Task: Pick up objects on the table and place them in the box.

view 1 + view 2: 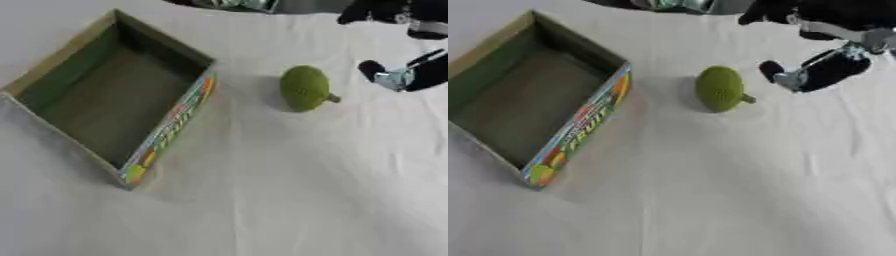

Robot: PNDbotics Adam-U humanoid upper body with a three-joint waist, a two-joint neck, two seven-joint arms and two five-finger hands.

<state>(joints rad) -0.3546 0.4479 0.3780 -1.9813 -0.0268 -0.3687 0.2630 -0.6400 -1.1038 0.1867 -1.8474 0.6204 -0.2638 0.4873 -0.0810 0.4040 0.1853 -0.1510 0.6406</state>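
Note:
A green round fruit (719, 89) with a short stalk lies on the white cloth, just right of the box. The open cardboard box (579, 120) sits at the left, empty inside, with coloured fruit print on its near wall. My right hand (820, 70) comes in from the upper right and hovers a little to the right of the fruit, not touching it. Its black fingers are spread apart with nothing between them. The left hand shows in neither view.
White cloth (289, 190) covers the table; the near and right parts hold nothing else. A dark shiny object (232, 4) lies at the far edge, cut off by the frame.

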